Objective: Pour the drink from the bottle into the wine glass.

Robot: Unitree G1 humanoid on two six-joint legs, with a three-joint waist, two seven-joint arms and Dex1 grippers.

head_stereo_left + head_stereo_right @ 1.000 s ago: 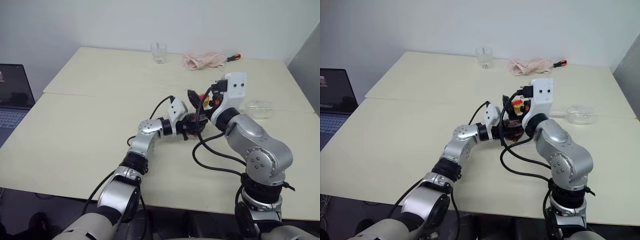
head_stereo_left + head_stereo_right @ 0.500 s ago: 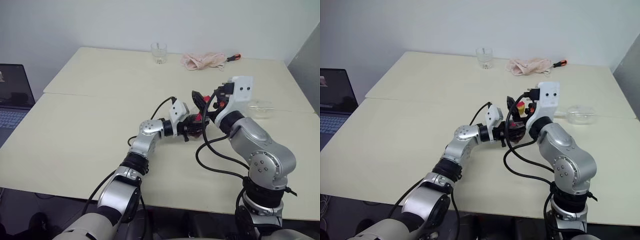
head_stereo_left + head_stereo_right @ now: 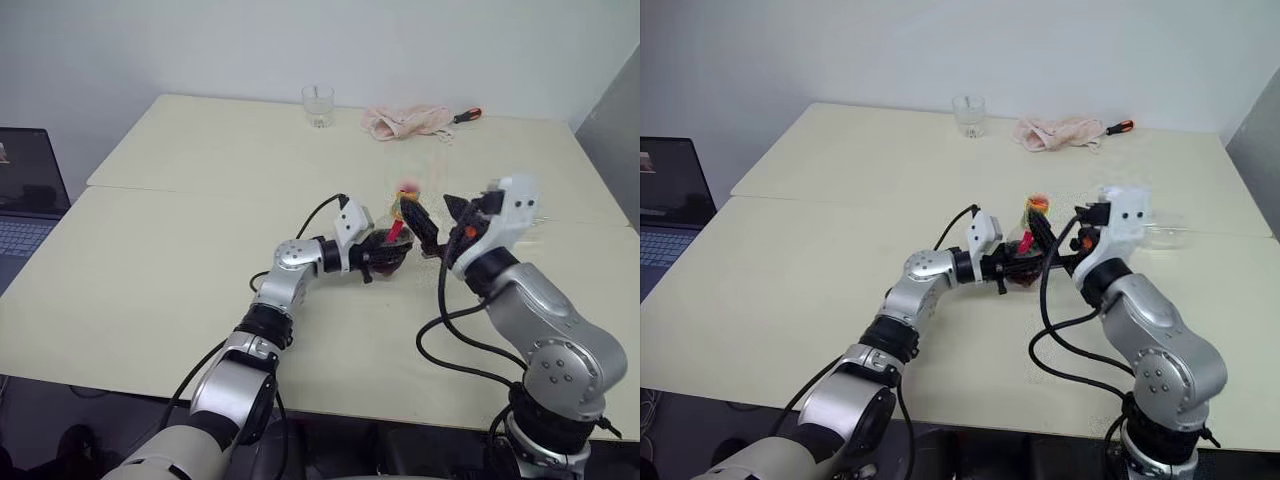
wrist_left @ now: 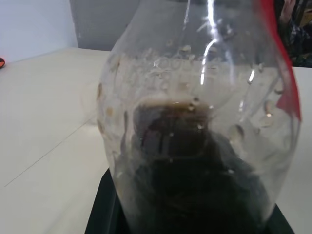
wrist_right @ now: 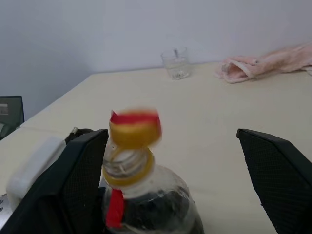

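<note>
My left pincer (image 3: 380,258) is clenched on the body of the small squat clear plastic bottle (image 5: 146,204), at the centre of the head view. The bottle's long axis stands close to upright. The dark brown-red drink (image 4: 190,195) fills its lower part.

My right pincer (image 3: 438,222) is released, with its jaws spread wide on either side of the neck, just right of centre. The yellow-red cap (image 5: 135,127) is blurred and appears to sit above the threads. I cannot tell whether it is free of the neck.

The clear stemmed wine glass (image 3: 1168,233) is at the right of the frame, beyond my right wrist and apart from the bottle. It appears to lie on its side, long axis across the frame, but it is largely hidden. My right arm is the nearer. In my judgement the glass must stand before any pour.

Count:
- one bottle
- one wine glass
- one short clear tumbler (image 3: 318,105), upper centre
- one pink cloth (image 3: 405,122)
- one red-handled screwdriver (image 3: 467,115)
- one laptop (image 3: 30,190), left edge
</note>
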